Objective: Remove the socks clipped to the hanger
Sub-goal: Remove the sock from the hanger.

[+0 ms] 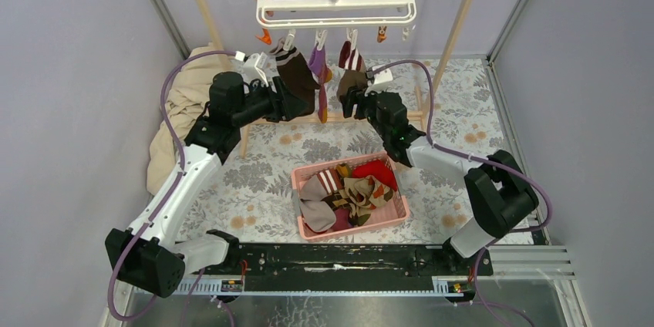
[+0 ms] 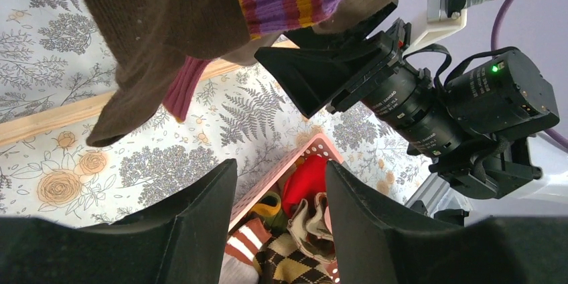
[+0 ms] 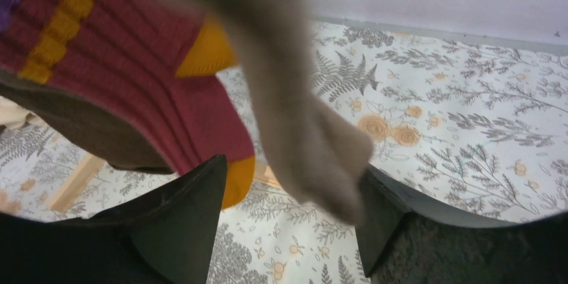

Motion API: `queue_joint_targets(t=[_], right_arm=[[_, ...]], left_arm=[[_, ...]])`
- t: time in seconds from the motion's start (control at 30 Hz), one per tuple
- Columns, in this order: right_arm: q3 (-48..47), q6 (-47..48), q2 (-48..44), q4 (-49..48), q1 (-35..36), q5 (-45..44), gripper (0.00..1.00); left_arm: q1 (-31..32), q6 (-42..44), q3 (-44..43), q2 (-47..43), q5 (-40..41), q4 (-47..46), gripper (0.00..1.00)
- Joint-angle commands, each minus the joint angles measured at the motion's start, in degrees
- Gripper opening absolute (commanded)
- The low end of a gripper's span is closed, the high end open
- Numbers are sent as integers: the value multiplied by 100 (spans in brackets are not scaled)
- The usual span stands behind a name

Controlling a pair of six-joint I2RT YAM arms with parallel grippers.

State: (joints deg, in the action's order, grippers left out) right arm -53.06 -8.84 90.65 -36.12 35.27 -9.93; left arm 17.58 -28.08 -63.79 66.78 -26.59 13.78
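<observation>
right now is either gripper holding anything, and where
Neither: left gripper is open and empty; the toe of a tan sock hangs inside the open right gripper.

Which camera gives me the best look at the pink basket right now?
Top external: the whole pink basket shows, every rim clear. Left wrist catches only one corner, low in frame; right wrist shows none of it.

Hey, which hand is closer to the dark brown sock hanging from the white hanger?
Left. The left hand sits right beside the dark brown sock, at its lower left edge. The right hand is farther right, at a tan sock.
</observation>
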Motion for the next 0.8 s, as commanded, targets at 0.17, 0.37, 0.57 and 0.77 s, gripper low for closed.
queue_joint_targets(t=[0.17,0.37,0.57,0.77], right_arm=[[-269,-502,321,-1407,-236,349,73],[-164,-1384,740,-2303,-735,1186,68],[-421,-1928,1241,-2976,-984,2017,38],[-279,-2259,1089,-3268,-1127,2543,12]], left_arm=[[-21,245,-228,-238,-84,147,59],[-18,274,-281,-330,-105,250,59],[-20,324,-373,-350,-119,378,59],[-18,264,-515,-400,-241,457,59]])
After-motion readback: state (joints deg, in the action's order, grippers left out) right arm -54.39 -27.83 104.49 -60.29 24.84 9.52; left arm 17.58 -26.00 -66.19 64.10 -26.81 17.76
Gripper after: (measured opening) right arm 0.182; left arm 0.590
